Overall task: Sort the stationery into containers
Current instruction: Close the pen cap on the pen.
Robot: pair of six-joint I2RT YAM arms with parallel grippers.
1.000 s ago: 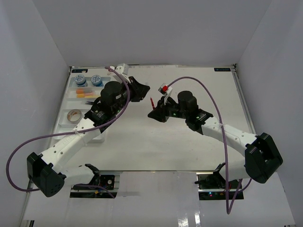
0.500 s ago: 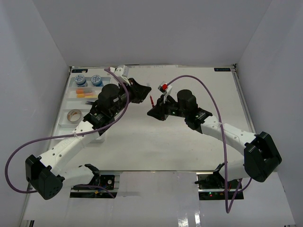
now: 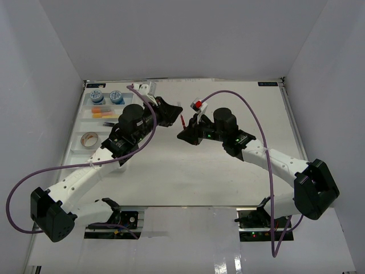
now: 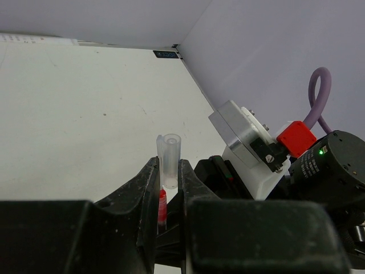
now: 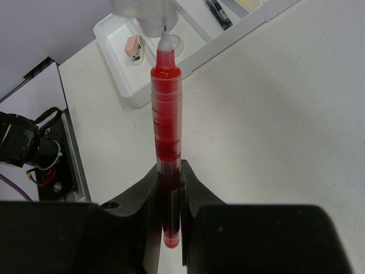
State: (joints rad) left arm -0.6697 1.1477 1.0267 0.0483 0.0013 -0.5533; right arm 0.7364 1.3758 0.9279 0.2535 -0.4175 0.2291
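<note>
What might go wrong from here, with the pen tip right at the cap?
The right gripper holds the pen only near its rear, so a push could tilt it and miss the cap. The left gripper pinches the smooth cap by a short stretch; it might slip out.

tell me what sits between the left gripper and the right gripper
Only the red pen, shut in the right gripper, its tip pointing at the clear cap pinched by the left gripper; the right wrist view shows it.

table [image 3: 171,171]: white | load: one compartmented tray [image 3: 82,121] (left side), seemingly flat on it
</note>
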